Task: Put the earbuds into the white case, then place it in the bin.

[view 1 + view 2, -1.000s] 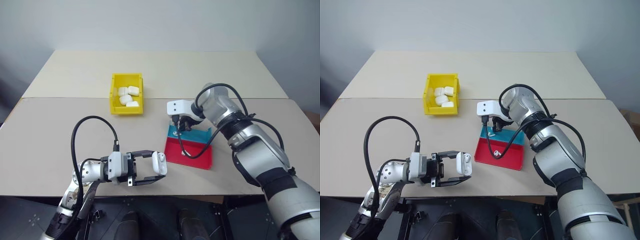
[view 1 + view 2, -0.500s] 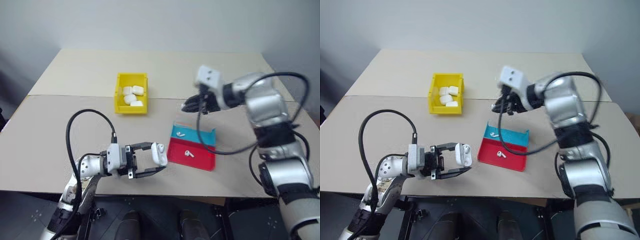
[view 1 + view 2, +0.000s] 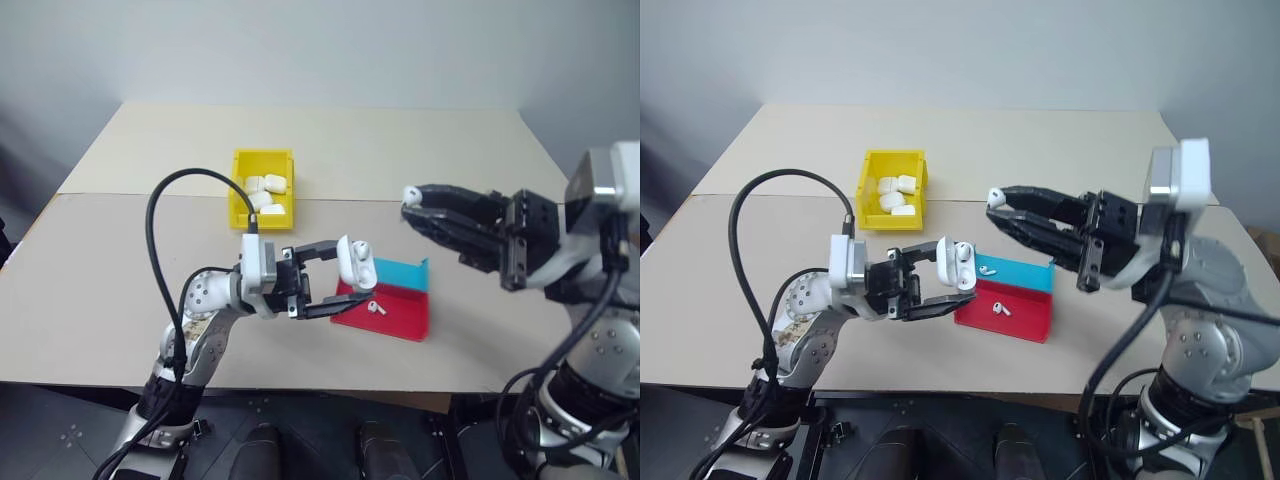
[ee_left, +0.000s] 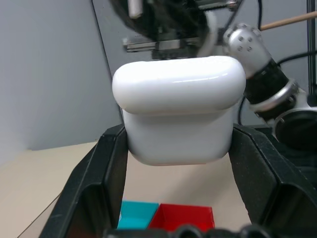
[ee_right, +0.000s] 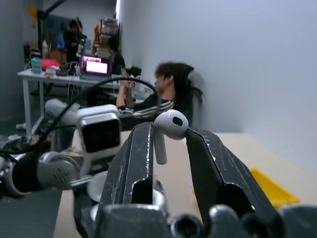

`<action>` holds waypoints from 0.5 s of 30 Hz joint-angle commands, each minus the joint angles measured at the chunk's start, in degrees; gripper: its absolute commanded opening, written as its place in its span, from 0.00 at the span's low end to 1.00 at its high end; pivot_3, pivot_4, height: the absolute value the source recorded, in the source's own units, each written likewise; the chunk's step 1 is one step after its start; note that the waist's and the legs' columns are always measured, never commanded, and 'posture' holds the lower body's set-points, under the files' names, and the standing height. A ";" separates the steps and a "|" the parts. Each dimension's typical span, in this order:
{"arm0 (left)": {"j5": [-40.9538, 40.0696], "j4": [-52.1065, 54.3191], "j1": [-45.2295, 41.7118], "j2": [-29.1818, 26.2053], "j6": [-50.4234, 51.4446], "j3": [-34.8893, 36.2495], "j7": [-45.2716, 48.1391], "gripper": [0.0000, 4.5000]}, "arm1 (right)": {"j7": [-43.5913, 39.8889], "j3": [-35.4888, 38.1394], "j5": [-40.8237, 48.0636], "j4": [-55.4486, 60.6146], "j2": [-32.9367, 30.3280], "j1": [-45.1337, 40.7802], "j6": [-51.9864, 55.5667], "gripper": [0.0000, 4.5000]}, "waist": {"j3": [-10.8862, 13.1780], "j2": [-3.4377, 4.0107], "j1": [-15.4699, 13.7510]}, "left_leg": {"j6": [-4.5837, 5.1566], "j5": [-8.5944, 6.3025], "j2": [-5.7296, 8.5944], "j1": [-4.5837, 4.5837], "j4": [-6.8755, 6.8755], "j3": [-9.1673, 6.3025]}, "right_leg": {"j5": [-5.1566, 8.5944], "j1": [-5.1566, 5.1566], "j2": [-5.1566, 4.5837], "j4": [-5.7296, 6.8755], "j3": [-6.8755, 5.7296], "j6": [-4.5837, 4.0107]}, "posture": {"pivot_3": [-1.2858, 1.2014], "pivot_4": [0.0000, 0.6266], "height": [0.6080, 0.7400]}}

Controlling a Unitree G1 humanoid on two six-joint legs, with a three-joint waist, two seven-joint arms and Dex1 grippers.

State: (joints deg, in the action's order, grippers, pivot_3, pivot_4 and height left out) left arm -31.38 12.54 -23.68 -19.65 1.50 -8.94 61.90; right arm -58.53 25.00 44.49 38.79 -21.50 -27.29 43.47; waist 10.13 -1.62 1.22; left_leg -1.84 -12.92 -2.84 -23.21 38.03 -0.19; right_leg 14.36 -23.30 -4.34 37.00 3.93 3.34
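Head views: My left gripper (image 3: 338, 283) is clamped on the white case (image 3: 352, 263), lid flipped up, held above the worktop (image 3: 100, 260) beside the red-and-blue tray (image 3: 405, 318). My right gripper (image 3: 412, 201) pinches one earbud (image 3: 411, 194) at its fingertips, raised above the tray and pointing toward the case. A second earbud (image 3: 375, 308) lies on the tray's red part. The yellow bin (image 3: 243, 199) stands farther back on the worktop, with several white cases (image 3: 262, 190) inside.

Left wrist view: the case (image 4: 179, 114) sits between my two black fingers (image 4: 106, 171), both touching its sides; the tray (image 4: 183, 217) lies below.

Right wrist view: the earbud (image 5: 167, 129) is nipped between my fingers (image 5: 136, 158), narrowly parted. A person (image 5: 166, 96) sits in the background.
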 commanded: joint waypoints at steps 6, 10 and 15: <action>-0.98 2.40 -0.78 -0.16 0.57 0.87 0.45 0.62 | 1.49 -4.79 4.89 2.41 -4.66 4.29 -7.26 0.29 | 0.00 0.00 -0.01 | 0.00 0.00 0.01 0.04 0.00 -0.01 | 0.00 0.05 -0.01 -0.01 0.00 0.00 | 0.52 0.24 1.00; -1.22 2.50 -0.71 -0.20 0.61 1.21 0.20 0.62 | 0.98 -7.21 4.61 1.69 -6.73 5.42 -8.98 0.29 | 0.00 0.00 -0.13 | 0.00 0.00 0.01 0.05 0.00 -0.01 | 0.01 0.06 0.00 -0.03 -0.01 0.01 | 0.52 0.24 1.00; -1.01 2.79 -0.37 -0.10 0.32 1.17 0.11 0.62 | 1.93 -10.44 3.13 0.64 -7.54 6.99 -12.09 0.29 | 0.00 0.00 -0.20 | 0.00 0.00 0.01 0.04 0.00 -0.01 | 0.01 0.07 -0.01 -0.06 0.00 0.01 | 0.52 0.24 1.00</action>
State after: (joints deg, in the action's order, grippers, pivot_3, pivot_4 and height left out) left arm -31.61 12.84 -23.94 -19.90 2.35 -8.61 62.05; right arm -57.02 14.96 47.89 39.07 -28.59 -20.81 33.99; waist 10.13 -1.62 1.02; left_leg -1.84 -12.92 -2.83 -23.17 38.03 -0.21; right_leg 14.37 -23.24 -4.35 36.95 3.93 3.36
